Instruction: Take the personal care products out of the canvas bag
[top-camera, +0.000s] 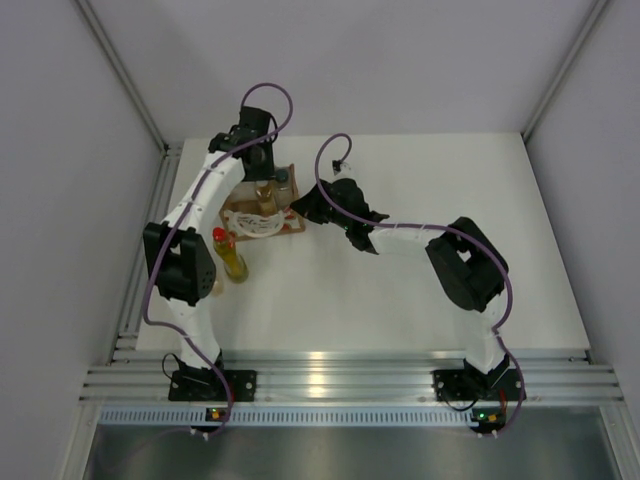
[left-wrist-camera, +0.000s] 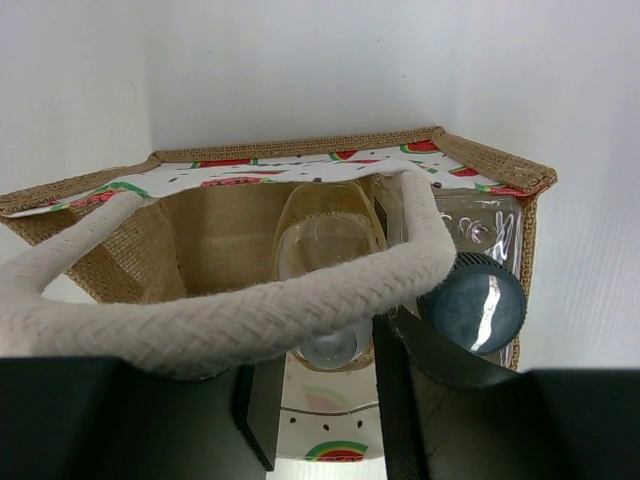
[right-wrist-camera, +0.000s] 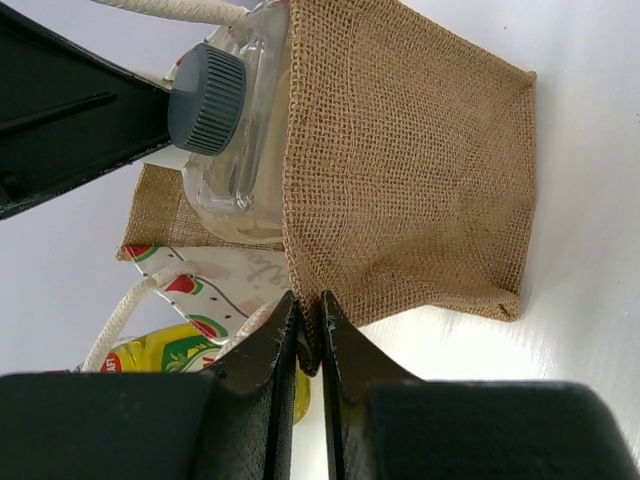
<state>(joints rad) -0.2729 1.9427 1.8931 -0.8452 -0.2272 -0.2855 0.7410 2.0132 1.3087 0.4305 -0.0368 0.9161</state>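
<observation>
The canvas bag (top-camera: 262, 220) stands at the back left of the table, its mouth open. Inside it are an amber bottle (left-wrist-camera: 325, 240) with a white cap and a clear bottle with a dark cap (left-wrist-camera: 472, 305). My left gripper (left-wrist-camera: 325, 395) is open over the bag's mouth, its fingers either side of the amber bottle's cap, under the rope handle (left-wrist-camera: 250, 315). My right gripper (right-wrist-camera: 310, 312) is shut on the bag's burlap edge (right-wrist-camera: 400, 170). The yellow-green bottle with the red cap (top-camera: 229, 255) stands on the table in front of the bag. A second amber bottle does not show.
The left arm's elbow (top-camera: 180, 262) stands close beside the yellow-green bottle. The left side wall runs near the bag. The right arm (top-camera: 462, 262) reaches across the middle of the white table (top-camera: 420, 300).
</observation>
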